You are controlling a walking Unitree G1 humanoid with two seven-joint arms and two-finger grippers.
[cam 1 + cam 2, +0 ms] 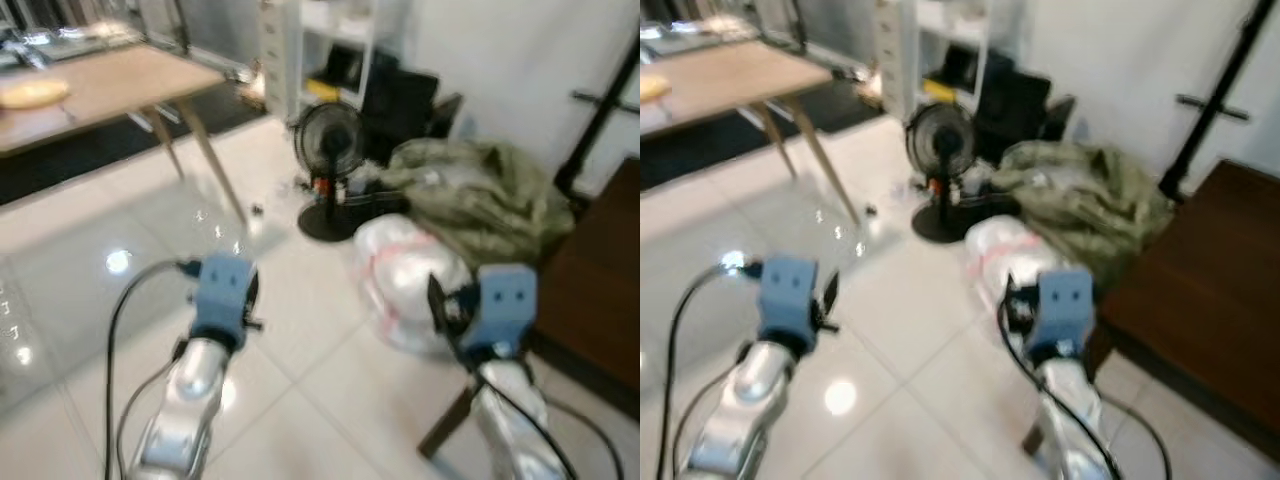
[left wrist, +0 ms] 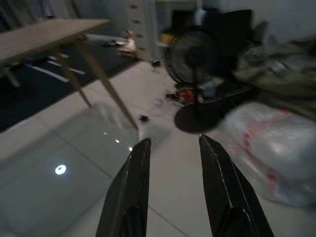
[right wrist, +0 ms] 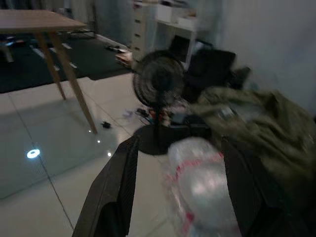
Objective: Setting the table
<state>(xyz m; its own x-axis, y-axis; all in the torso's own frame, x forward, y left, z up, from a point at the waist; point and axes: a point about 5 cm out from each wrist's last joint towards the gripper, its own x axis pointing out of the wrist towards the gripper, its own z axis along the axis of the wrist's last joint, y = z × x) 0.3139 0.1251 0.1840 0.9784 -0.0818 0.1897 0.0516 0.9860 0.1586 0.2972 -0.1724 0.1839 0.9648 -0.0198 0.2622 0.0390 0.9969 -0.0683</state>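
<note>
Both silver arms reached forward over the glossy white tiled floor (image 1: 300, 400), and the head views were blurred. The left gripper (image 2: 173, 148) hung above the tiles with its two long black fingers (image 2: 133, 187) apart and nothing between them. The right gripper (image 3: 177, 158) also stood with its fingers (image 3: 118, 187) spread wide — empty, and pointing toward a white, shiny plastic bag with red marks (image 1: 405, 275) that lay on the floor.

The light wooden table with slanted legs (image 1: 110, 85) stood well apart from both grippers, at the far left of the room. On its tabletop, near the left edge of the head view, lay a pale yellowish flat thing (image 1: 35, 93), too blurred to tell what it was.

Just beyond the plastic bag stood a black round floor fan (image 1: 328, 140) on a round base, upright, with small scraps scattered on the tiles near it. Beside the fan and behind the bag lay a crumpled olive-green heap of cloth (image 1: 490, 195), touching the bag's far side. Behind the fan rose a white open shelf unit (image 1: 320, 50) against the wall, with a black boxy thing (image 1: 400, 95) next to it.

A dark brown wooden surface (image 1: 1210, 290) — a low table or bench, I could not tell which — stood to the right, near the right arm.
</note>
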